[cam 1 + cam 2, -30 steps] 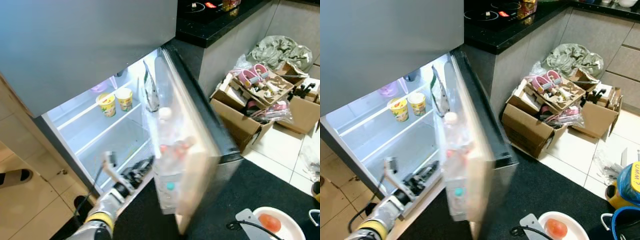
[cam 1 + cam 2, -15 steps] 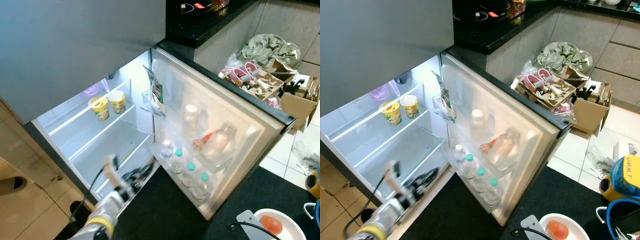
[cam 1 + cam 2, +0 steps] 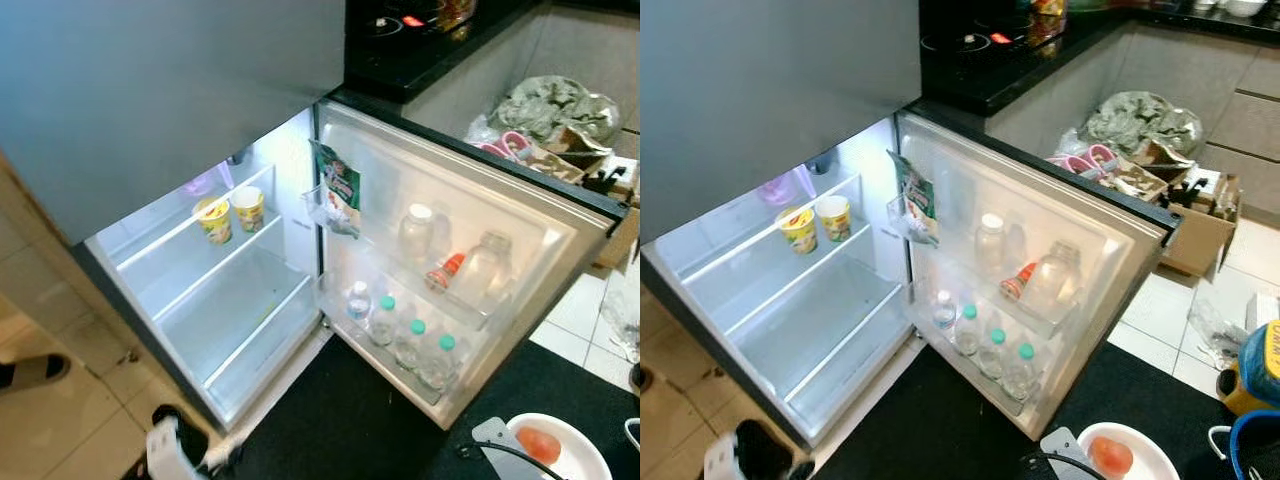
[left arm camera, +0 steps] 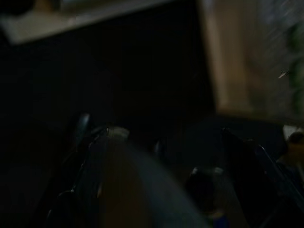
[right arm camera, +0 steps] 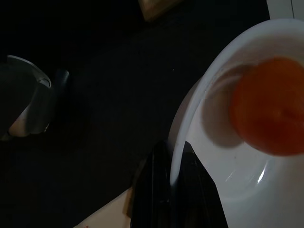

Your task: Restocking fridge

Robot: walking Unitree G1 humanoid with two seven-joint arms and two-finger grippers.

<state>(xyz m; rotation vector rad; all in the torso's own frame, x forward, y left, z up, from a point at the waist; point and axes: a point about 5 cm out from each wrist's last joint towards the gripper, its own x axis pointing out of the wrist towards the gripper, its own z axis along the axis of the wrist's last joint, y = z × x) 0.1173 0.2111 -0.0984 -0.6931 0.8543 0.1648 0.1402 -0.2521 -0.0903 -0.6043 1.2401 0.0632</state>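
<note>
The lower fridge compartment (image 3: 230, 310) stands open, its door (image 3: 560, 230) swung wide to the right. Two yellow cups (image 3: 212, 218) sit on the upper shelf; the lower shelf is bare. The door bins hold several water bottles (image 3: 410, 345), clear jars (image 3: 415, 230), a red-capped bottle (image 3: 445, 272) and a green packet (image 3: 340, 190). My right gripper (image 5: 175, 185) is shut on the rim of a white bowl (image 3: 575, 460) that holds an orange fruit (image 3: 540, 445), low at the right. My left gripper (image 3: 185, 445) hangs low by the fridge's front corner.
Cardboard boxes full of clutter (image 3: 545, 150) crowd the floor right of the door. A black counter with a hob (image 3: 430, 40) runs behind. A black mat (image 3: 350, 420) lies before the fridge. A sandalled foot (image 3: 30, 372) shows at the far left.
The fridge door has swung from half open to fully open. My left arm has pulled back from the fridge's lower edge and dropped to the bottom of the picture.
</note>
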